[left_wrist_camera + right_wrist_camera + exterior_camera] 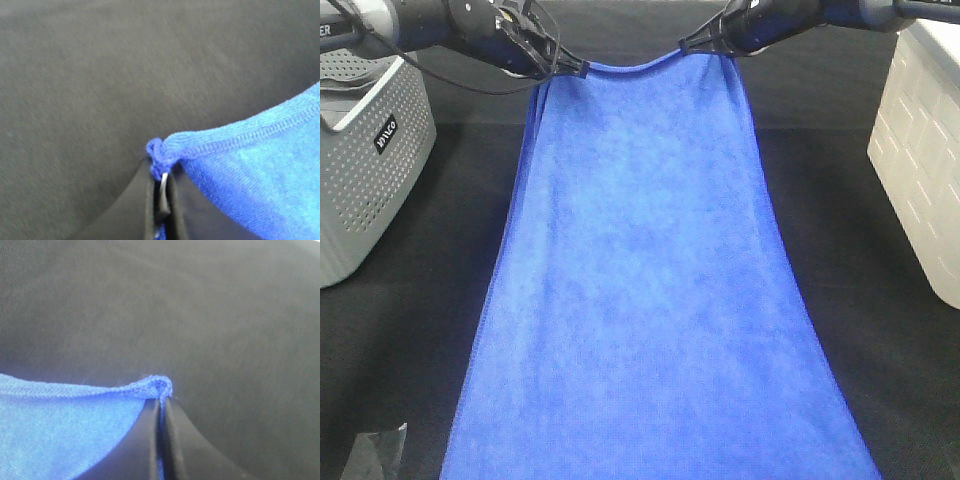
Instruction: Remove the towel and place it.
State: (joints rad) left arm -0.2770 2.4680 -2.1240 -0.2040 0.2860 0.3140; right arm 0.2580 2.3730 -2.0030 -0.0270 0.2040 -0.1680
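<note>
You have towel (650, 300) stretched between left gripper (161, 172) and right gripper (161, 401), each clamped on far corner; spread keeps cloth flat for laying on table (880, 300).

The towel (650, 300) runs off the bottom edge of the high view, so its near corners are unseen. A grey perforated bin (365, 160) is cut by the left edge and a white crate (920, 150) by the right. In both wrist views the black cloth (100, 75) is blurred.
</note>
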